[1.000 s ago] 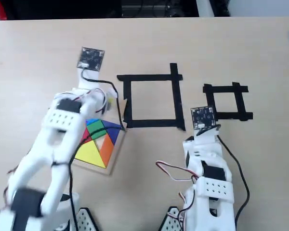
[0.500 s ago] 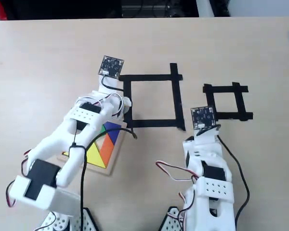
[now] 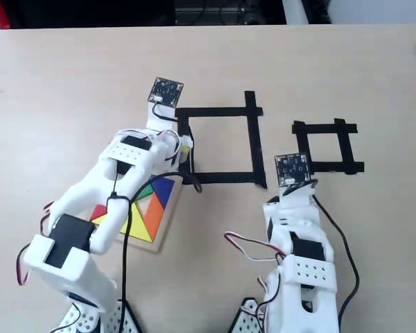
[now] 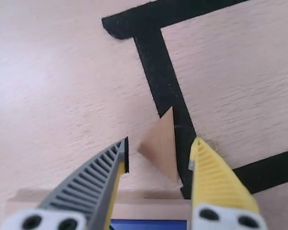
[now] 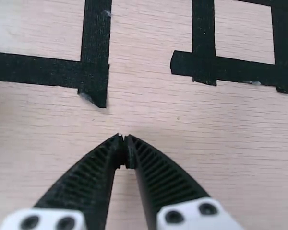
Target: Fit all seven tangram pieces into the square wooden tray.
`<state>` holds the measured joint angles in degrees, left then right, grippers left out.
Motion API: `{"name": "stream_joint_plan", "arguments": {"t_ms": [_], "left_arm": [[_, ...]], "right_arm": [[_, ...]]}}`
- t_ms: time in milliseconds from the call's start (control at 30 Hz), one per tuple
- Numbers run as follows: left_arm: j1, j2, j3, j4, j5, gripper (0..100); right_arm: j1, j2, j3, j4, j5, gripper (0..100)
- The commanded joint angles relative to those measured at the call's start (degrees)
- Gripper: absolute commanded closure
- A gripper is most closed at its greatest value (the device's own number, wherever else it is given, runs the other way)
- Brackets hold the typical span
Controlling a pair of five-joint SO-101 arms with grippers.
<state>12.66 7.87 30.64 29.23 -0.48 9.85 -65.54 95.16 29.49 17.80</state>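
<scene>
Just beside the wooden tray's [image 4: 139,207] edge, across the black tape line [image 4: 159,72], lies a small tan triangle [image 4: 159,136], flat on the table [image 3: 69,69] and outside the tray, which already holds coloured pieces [image 3: 152,208]. I judge this to be the pick-up of a loose piece. My left gripper [image 4: 160,146] stands spread, one finger either side of the triangle, clasping nothing. Next I'd need to sink lower and close squarely on its thin edges, or it may skid. My left arm [image 3: 104,194] stretches out over the tray. My right gripper [image 5: 124,141] is pressed closed on nothing, low over bare table.
</scene>
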Motion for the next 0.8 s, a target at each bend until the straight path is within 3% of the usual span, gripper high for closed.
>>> {"name": "stream_joint_plan", "arguments": {"t_ms": [0,267,767], "left_arm": [[0.04,0.97,-3.47,0.62,0.44,78],[-0.92,7.82,-14.46,12.57,0.97,78],[-0.84,10.29,-19.12,14.95,4.48,78]], "right_arm": [[-0.62,-0.66,-0.48,-0.70,-0.18,98.6],[-0.62,-0.66,-0.48,-0.70,-0.18,98.6],[-0.62,-0.66,-0.48,-0.70,-0.18,98.6]]}}
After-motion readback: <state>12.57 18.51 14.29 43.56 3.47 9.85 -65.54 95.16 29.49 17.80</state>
